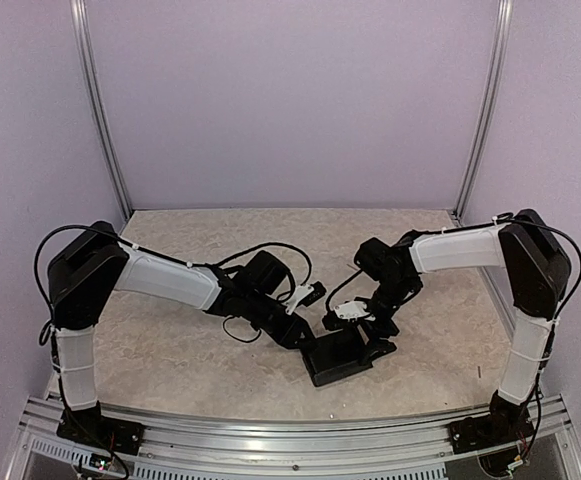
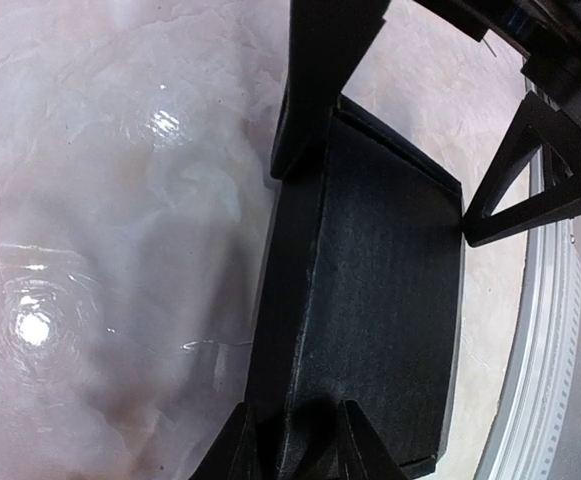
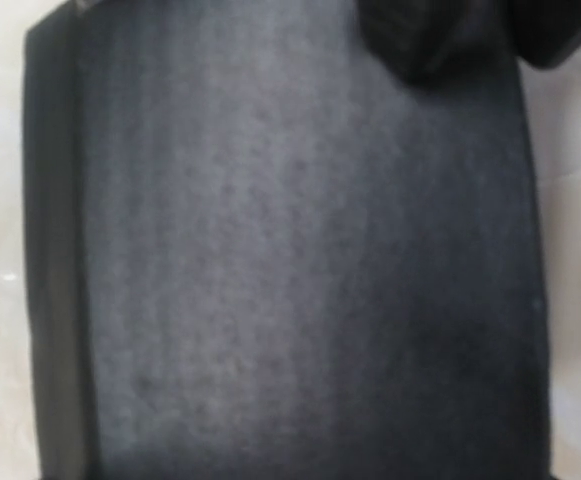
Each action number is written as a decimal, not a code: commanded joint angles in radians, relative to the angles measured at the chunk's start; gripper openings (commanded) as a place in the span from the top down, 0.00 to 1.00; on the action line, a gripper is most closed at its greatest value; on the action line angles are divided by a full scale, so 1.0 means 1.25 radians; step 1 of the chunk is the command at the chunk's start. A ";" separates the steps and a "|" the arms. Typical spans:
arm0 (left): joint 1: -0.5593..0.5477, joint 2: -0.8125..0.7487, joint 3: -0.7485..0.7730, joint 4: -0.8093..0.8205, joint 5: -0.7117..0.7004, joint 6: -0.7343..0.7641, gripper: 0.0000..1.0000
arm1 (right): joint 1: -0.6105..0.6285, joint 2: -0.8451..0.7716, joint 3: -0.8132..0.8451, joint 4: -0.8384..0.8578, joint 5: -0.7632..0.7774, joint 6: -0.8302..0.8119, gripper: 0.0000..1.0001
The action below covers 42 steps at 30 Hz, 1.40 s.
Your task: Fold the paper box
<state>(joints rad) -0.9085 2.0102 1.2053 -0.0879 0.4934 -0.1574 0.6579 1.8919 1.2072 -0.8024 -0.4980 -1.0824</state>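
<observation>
The paper box (image 1: 340,360) lies on the table near the front middle, a slim matte black rectangle. In the left wrist view the paper box (image 2: 380,300) runs away from me. My left gripper (image 2: 298,450) stands at its near end, one finger on each side of the left long fold, closing onto it. My right gripper (image 2: 390,185) is at the far end, its fingers (image 2: 320,90) spread wide, one at each far corner. The right wrist view is filled by the blurred top of the paper box (image 3: 290,260), and that gripper's own fingers show at the top right there.
The marbled tabletop (image 1: 190,340) surrounds the box. A ribbed aluminium rail (image 2: 560,380) runs along the near edge, close to the box's right side. Loose cables (image 1: 240,330) hang by the left wrist. Metal frame posts (image 1: 100,110) stand at the back corners.
</observation>
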 commanded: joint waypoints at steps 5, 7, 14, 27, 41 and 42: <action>0.006 0.074 -0.012 -0.029 0.006 0.012 0.77 | 0.004 0.016 -0.012 -0.022 -0.061 -0.069 0.00; 0.006 0.080 -0.011 -0.030 0.010 0.013 0.78 | 0.004 0.009 -0.015 -0.022 -0.062 -0.072 0.00; 0.008 0.098 -0.005 -0.036 0.017 0.015 0.81 | 0.004 0.006 -0.042 -0.011 -0.048 -0.069 0.00; 0.007 0.110 -0.007 -0.034 0.041 0.015 0.84 | 0.004 -0.028 -0.049 0.113 0.015 0.088 0.00; 0.006 0.110 -0.018 -0.029 0.037 0.012 0.85 | 0.003 -0.105 -0.029 -0.035 -0.035 0.017 0.00; 0.005 0.111 -0.018 -0.028 0.038 0.011 0.85 | 0.003 -0.104 -0.033 -0.037 -0.027 0.013 0.00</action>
<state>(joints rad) -0.8890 2.0739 1.2255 -0.0212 0.5945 -0.1524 0.6582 1.7702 1.1671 -0.7815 -0.5415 -1.0294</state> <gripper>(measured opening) 0.159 0.996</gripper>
